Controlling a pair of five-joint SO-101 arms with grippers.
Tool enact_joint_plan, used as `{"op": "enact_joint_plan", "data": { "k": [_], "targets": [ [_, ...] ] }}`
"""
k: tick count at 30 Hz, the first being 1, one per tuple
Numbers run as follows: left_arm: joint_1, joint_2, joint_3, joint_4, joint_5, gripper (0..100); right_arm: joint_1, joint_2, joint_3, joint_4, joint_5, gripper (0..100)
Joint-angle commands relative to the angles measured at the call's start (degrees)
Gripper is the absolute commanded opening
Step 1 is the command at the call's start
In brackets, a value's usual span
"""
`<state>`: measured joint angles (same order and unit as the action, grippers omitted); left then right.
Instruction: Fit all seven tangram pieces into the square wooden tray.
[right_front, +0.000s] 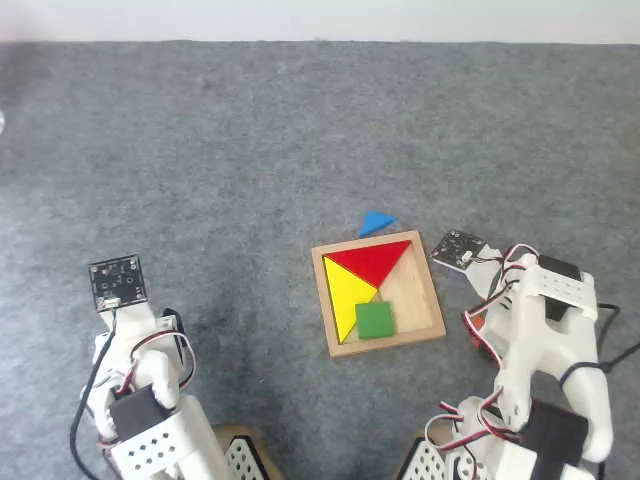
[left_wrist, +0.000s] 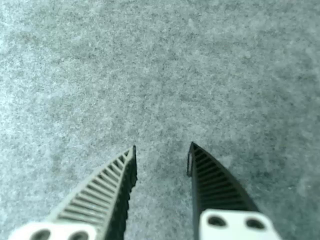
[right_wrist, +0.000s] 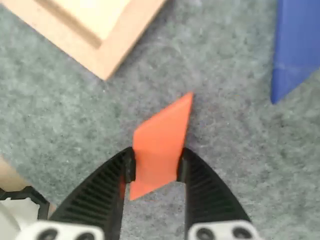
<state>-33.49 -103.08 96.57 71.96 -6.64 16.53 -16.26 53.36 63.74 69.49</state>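
Three pieces (right_front: 370, 262) in tray (right_front: 416, 296), triangle (right_front: 377, 222) behind tray

wooden tray (right_front: 415, 298): pale natural wood, plain;
large triangle (right_front: 370, 260): solid red;
second large triangle (right_front: 347, 295): solid yellow;
square (right_front: 374, 320): solid green;
small piece (right_front: 376, 222) by the tray's far edge: light blue;
piece (right_wrist: 159, 145) between the right gripper's fingers: bright orange;
another piece (right_wrist: 295, 45) on the mat: deep blue;
mat (right_front: 250, 150): mottled grey, felt-like fleck;
left gripper (left_wrist: 163, 146): grey ribbed fingers, black edges, white mounts;
right gripper (right_wrist: 156, 150): black ribbed fingers;
arms (right_front: 545, 340): white shells, black motors
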Motion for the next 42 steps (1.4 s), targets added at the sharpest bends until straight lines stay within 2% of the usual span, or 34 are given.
{"op": "enact_joint_plan", "data": {
  "k": [1,4,10,12,17,20,25,30,33,42],
  "targets": [
    [-0.2,-1.1,-0.2,0.3,0.4,17,-0.2,0.0,-2.6,1.5,-2.1,0.8],
    [-0.2,-1.1,-0.2,0.3,0.4,17,0.5,-0.5,-3.9,2.3,-12.5,0.8],
    [-0.2,-1.1,-0.2,0.3,0.4,17,1.3,-0.5,-7.8,2.5,-40.7,0.9],
    [-0.2,-1.1,-0.2,0.3,0.4,17,-0.3,-0.5,-8.4,2.2,-44.0,0.9],
    [-0.3,-1.1,-0.2,0.3,0.4,17,-2.0,-0.8,-8.4,6.5,-37.6,2.7],
    [-0.2,-1.1,-0.2,0.3,0.4,17,-1.9,-4.8,-8.3,11.2,-31.6,10.8],
    [-0.2,-1.1,-0.2,0.3,0.4,17,-2.3,-17.1,-5.4,12.9,-29.4,22.9],
    [-0.2,-1.1,-0.2,0.3,0.4,17,-8.4,-21.8,5.6,9.9,-23.7,23.1],
    [-0.2,-1.1,-0.2,0.3,0.4,17,-8.7,-21.7,9.6,5.1,-22.7,23.1],
    [-0.3,-1.1,-0.2,0.3,0.4,17,-8.8,-18.2,10.7,1.7,-19.5,23.1]
  ]
}}
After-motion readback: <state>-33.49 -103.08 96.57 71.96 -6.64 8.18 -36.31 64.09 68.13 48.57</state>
